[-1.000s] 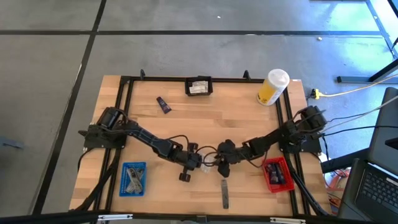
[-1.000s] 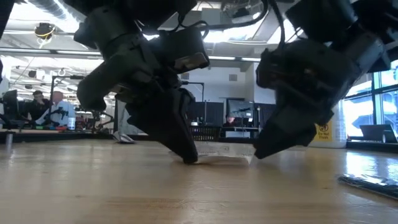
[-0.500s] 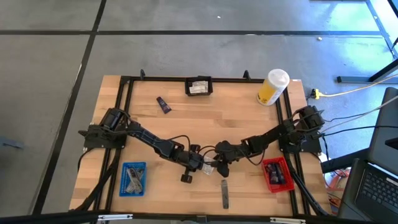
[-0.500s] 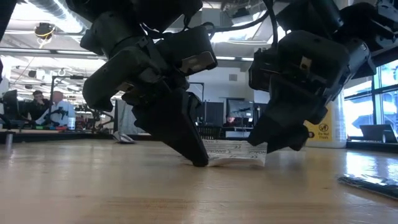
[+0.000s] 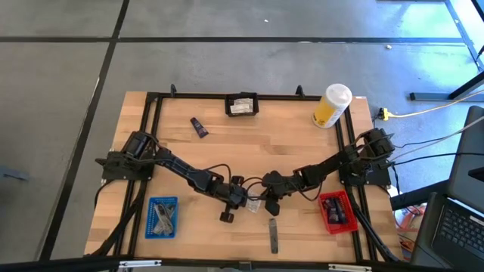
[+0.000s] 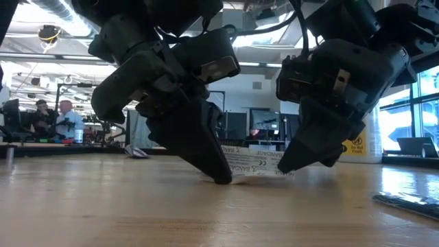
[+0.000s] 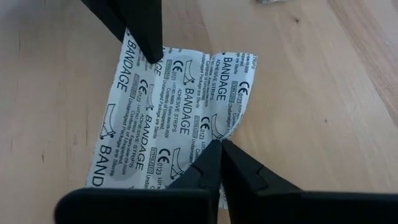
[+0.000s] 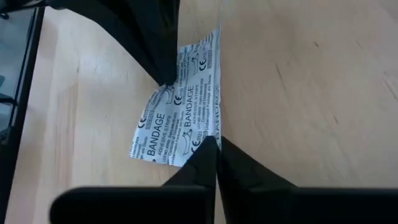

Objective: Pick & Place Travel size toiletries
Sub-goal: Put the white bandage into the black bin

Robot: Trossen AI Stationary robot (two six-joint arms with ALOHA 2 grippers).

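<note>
The bandage sachet (image 7: 171, 112), a white foil packet printed "BANDAGE", sits at the front centre of the tabletop (image 5: 265, 143), one edge lifted off the wood in the low view. Both end effectors are on it. The left end effector (image 7: 219, 146) has its fingers pressed together, pinching one edge of the sachet. The right end effector (image 8: 216, 142) is likewise closed, pinching the opposite edge; its tip shows across the packet in the left wrist view.

Step in hand, as judged: a two-arm pick of the sachet, at the point of grasp. The next move calls for one arm to let go, or for both to rise together; pulling apart could tear the foil.

Count of items seen from above:
- one sachet between the arms;
- one dark tube (image 5: 199, 128) lying loose toward the rear left;
- one flat grey stick (image 5: 273, 235) near the front edge;
- one black tray (image 5: 242, 105) at the rear edge holding a white packet;
- one blue tray (image 5: 162, 217) at front left and one red tray (image 5: 336, 211) at front right, contents too small to count;
- one yellow container with white cap (image 5: 331, 106) at rear right.
</note>
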